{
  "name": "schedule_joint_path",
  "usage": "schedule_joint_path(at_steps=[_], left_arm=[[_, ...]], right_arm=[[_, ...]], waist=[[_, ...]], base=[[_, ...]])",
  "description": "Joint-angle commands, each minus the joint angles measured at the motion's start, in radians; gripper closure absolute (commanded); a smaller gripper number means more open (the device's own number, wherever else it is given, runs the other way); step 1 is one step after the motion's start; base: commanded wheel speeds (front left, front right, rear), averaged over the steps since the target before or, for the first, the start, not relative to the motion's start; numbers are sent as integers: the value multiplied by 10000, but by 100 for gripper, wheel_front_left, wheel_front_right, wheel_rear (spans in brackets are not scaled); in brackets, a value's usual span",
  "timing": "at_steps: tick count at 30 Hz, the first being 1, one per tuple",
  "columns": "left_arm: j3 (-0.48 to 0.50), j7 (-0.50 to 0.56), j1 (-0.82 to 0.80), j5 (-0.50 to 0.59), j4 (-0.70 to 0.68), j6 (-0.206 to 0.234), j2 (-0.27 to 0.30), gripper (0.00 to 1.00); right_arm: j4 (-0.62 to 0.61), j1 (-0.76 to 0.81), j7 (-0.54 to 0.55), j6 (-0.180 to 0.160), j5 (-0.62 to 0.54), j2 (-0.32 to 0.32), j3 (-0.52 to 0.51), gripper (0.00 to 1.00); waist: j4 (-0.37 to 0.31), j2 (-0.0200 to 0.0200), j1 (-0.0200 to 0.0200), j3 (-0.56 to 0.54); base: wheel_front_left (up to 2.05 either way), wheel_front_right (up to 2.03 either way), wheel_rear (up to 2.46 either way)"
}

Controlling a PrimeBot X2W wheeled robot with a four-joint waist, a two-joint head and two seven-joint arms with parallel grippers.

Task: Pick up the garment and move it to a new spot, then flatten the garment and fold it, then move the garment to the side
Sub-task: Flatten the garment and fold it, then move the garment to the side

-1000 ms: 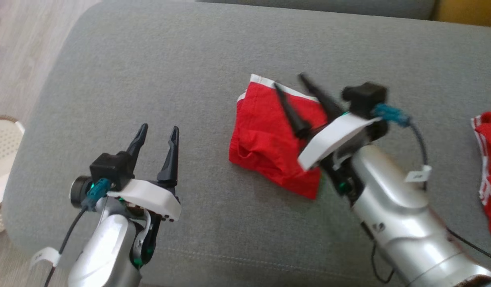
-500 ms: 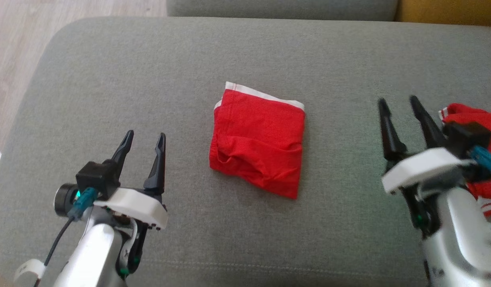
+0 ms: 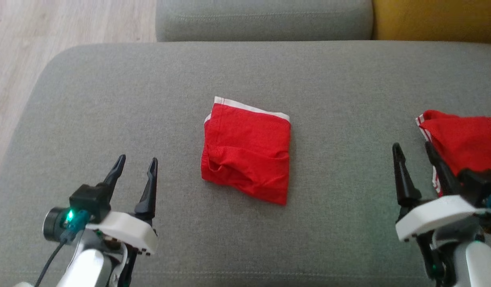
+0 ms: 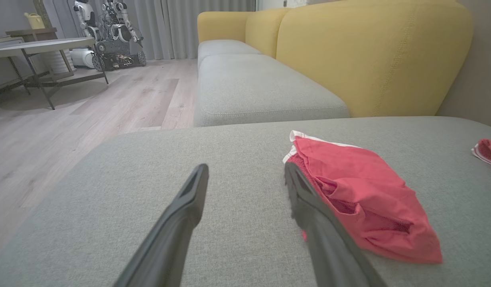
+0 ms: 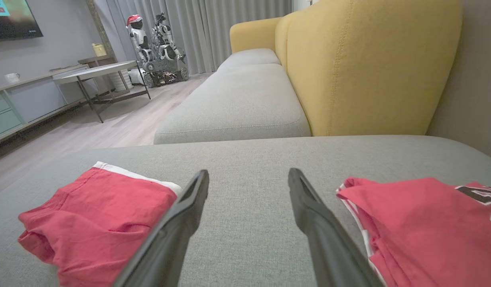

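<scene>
The folded red garment [image 3: 246,153] lies on the cushion [image 3: 109,99]. The left gripper [image 3: 137,159] and right gripper [image 3: 413,145] flank it, fingers spread wide (nothing held).

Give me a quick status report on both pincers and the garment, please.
Left pincer open, empty. Right pincer open, empty, beside a red jersey. Folded red shorts lie on grey cushion, untouched. Nothing between pincers and shorts.

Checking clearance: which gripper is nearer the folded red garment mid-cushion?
Left. The left gripper is open just left of the folded red garment; the right gripper stands farther off on its right.
</scene>
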Motion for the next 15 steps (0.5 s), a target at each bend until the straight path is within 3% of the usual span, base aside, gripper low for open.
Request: schedule_joint_path(at_steps=[1, 15], left_arm=[[450, 60, -246, -67, -441, 97, 309, 0], [631, 294, 457, -251, -1018, 502, 518, 0]], right_arm=[[-616, -35, 64, -9, -106, -7, 179, 0], [-1457, 955, 275, -9, 166, 25, 64, 0]], waist=[[-54, -1, 0, -131], [-172, -1, 0, -601]], base=[[0, 0, 0], [0, 0, 0]])
